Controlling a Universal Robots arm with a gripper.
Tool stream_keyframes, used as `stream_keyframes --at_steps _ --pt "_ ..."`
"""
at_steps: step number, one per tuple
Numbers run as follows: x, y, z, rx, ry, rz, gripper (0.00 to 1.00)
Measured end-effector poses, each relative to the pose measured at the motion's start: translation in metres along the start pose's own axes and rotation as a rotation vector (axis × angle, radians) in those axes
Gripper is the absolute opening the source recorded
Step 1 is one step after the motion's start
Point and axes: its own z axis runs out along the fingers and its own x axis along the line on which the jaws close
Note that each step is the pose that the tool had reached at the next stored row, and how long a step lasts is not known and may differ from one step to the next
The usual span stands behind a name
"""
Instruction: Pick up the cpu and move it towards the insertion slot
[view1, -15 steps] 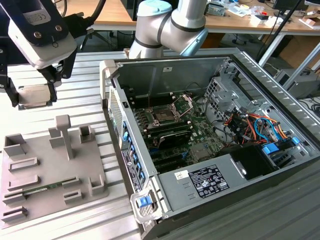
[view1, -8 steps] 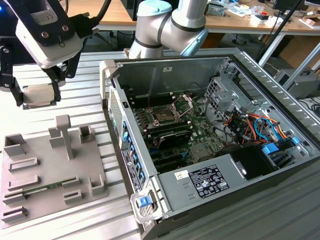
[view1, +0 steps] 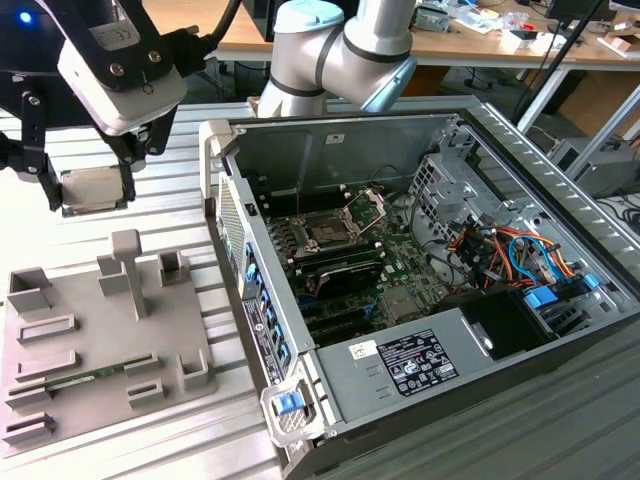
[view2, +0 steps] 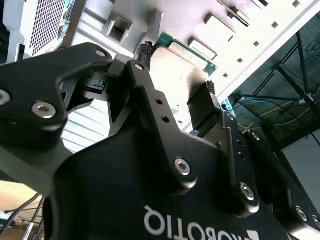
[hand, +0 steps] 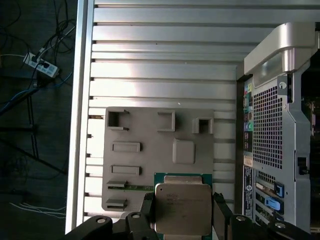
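On the counter (view1: 190, 190) the tray (view1: 90, 330) lies at the exterior view's left, with the open computer case (view1: 330, 140) just beside it at the right. The insertion slot (view1: 328, 232) sits inside the case. The cpu (view1: 93, 190), held in the hand (view1: 95, 185), hangs above the counter near the tray's far side, well apart from the slot.

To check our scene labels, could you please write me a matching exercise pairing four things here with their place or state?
Things:
1. cpu
2. insertion slot
3. grey tray
4. tool

Places or states:
A. inside the open computer case
B. lying flat on the slatted table
C. shut on what it carries
D. held in the air, outside the case

Pairs: 1-D, 2-A, 3-B, 4-C
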Motion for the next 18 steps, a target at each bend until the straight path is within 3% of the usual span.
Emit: stream_keyframes --at_steps 18 --pt "-0.0183 -0.0007 -0.0001 0.0 0.0 0.0 0.55"
